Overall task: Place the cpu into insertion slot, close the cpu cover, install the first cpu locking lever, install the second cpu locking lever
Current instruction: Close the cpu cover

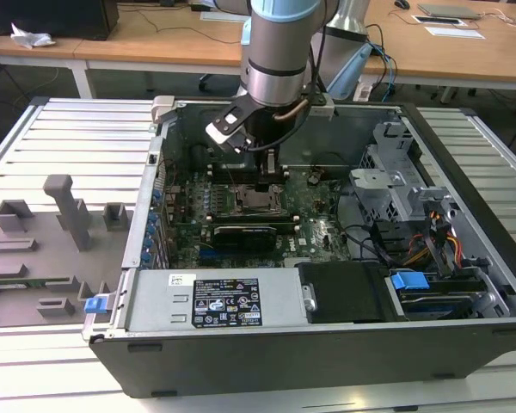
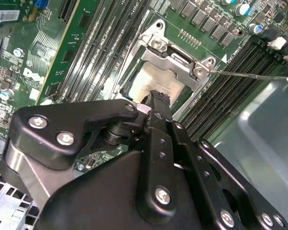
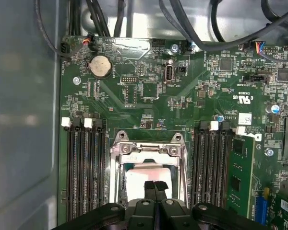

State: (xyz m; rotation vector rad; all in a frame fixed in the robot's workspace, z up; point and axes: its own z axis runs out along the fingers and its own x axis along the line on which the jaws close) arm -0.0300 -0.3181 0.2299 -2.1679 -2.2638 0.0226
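One gripper (image 3: 155,186): is being held tips-down right over the socket. Its two fingers (image 3: 149,191) are being kept pressed together with no gap, and nothing is being gripped between them. The closed tips are judged to be serving as a pusher, not a clamp.
cpu (image 3: 143,178): is being seen lying flat directly under those tips, inside the socket frame. Whether it is being touched cannot be told.
cpu facing: the pale metal top is being turned up toward the gripper. Because the chip is square, no long axis is being shown. Its edges are being kept parallel with the memory slots.
cpu cover (image 3: 149,149): appears to be lying down around the chip, which is being framed by the cut-out and is likely being kept seated that way.
insertion slot (image 1: 256,204): is being seen mid-board beneath the arm in the exterior view.
locking lever (image 2: 249,75): a thin rod is being left sticking out over the memory slots and is judged not yet latched.
memory slots (image 3: 86,167): are being seen flanking the socket on both sides.
computer case (image 1: 241,361): is being kept open-side up, so the arm is being given reach from above.
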